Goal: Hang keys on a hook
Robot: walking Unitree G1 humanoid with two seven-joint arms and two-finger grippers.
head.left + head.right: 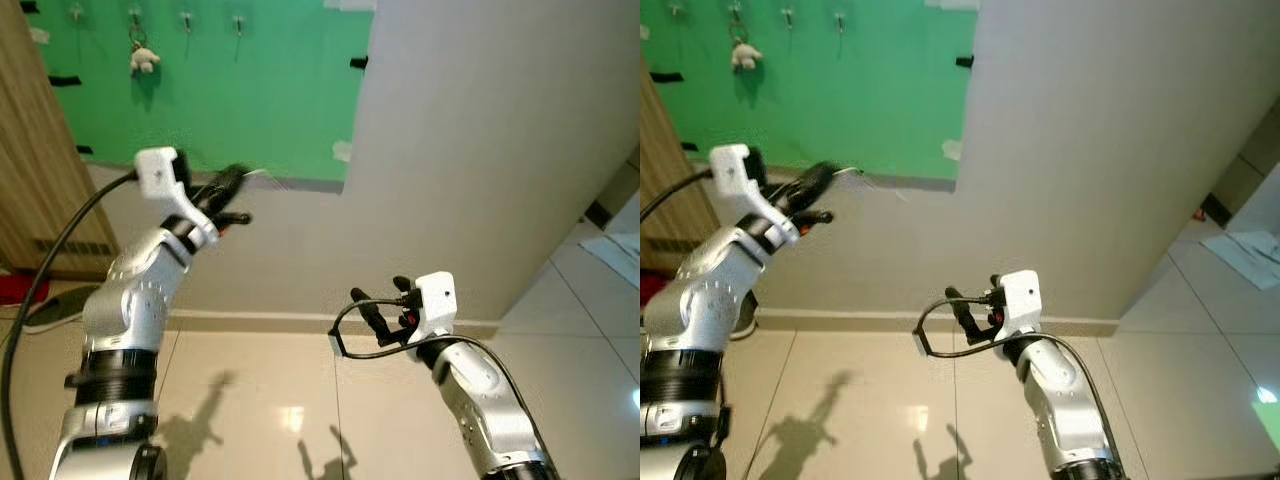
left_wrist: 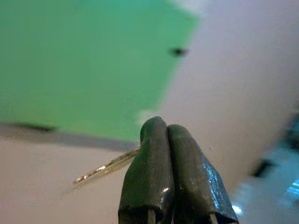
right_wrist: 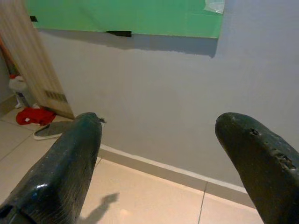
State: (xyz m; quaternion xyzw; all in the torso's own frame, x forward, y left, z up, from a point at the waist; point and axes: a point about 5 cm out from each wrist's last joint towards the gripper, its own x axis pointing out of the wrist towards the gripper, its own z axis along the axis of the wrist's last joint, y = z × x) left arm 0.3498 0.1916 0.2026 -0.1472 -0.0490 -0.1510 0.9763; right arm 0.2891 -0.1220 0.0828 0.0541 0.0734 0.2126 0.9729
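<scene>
Left two-fingered black gripper pinched shut on thin silvery metal key, long axis sideways, small metal wall hooks on green panel well above-left; right black gripper spread wide, low.

Grey wall, green panel, glossy tiled floor, wooden door at left

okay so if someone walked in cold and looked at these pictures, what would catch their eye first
Probably the big green sheet taped to the pale wall, with a row of hooks along its top and a small white plush keyring hanging from one. Next, the left gripper, raised toward the sheet's lower edge, fingers pressed shut on a thin metal key. The right gripper is low over the glossy tiled floor, fingers apart.
</scene>
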